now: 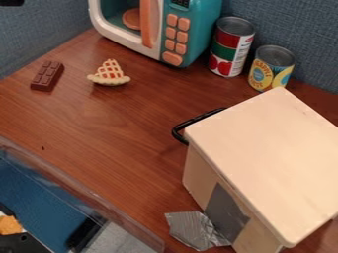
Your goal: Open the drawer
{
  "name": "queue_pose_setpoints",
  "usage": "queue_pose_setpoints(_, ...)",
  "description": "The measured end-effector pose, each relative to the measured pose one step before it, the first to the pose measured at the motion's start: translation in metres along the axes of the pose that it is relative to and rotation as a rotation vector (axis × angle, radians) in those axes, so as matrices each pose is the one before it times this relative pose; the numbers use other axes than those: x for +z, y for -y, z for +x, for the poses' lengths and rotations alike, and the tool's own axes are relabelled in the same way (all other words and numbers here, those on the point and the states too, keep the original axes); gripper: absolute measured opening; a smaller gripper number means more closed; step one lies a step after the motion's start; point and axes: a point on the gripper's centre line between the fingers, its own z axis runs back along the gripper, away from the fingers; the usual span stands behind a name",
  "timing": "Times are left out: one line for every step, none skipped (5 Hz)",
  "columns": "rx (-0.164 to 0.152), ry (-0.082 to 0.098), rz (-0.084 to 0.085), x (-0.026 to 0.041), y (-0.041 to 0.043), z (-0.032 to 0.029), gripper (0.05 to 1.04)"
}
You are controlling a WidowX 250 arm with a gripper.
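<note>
Camera view: what may be the black gripper (pixel 11 2) sits at the top left corner. How wide it is, I cannot tell.

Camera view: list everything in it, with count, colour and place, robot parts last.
Drawer box: one, pale beige, lower right
Handle: one, black, box's upper left side
Tape: grey, box's near side, a silvery piece beside it
Toy microwave: one, teal and white, orange buttons, top
Cans: two, red-green-white and yellow-blue, right of microwave
Toy pie slice: one, tan and red, upper left
Toy chocolate bar: one, brown, far left
Table: one, brown, middle
Backdrop: blue, behind
Clear strip: one, table's lower left edge
Blue surface: one, lower left
Black part: one, top left corner, possibly the robot's
</note>
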Motion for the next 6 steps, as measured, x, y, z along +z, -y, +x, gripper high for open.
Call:
queue_pose_setpoints(0.0002, -0.0085, -0.0209, -0.00935, 0.0008, 0.00189, 0.999)
queue_pose_setpoints(0.003, 0.0149, -0.0128, -0.01994, 0.02663, 0.02159, 0.999)
queue_pose_setpoints(0.009, 0.0001, 0.0165, -0.0129, 0.01772, 0.01141, 0.999)
queue_pose_setpoints(-0.0044, 0.0172, -0.0083, -0.02011, 0.02499, 0.01858, 0.999)
queue_pose_setpoints(-0.0308, 0.0235, -0.0055, -0.01043, 0.02505, 0.02528, 0.999)
queue_pose_setpoints(-0.0072, 0.0052, -0.0636, -0.01223, 0.02494, 0.03124, 0.999)
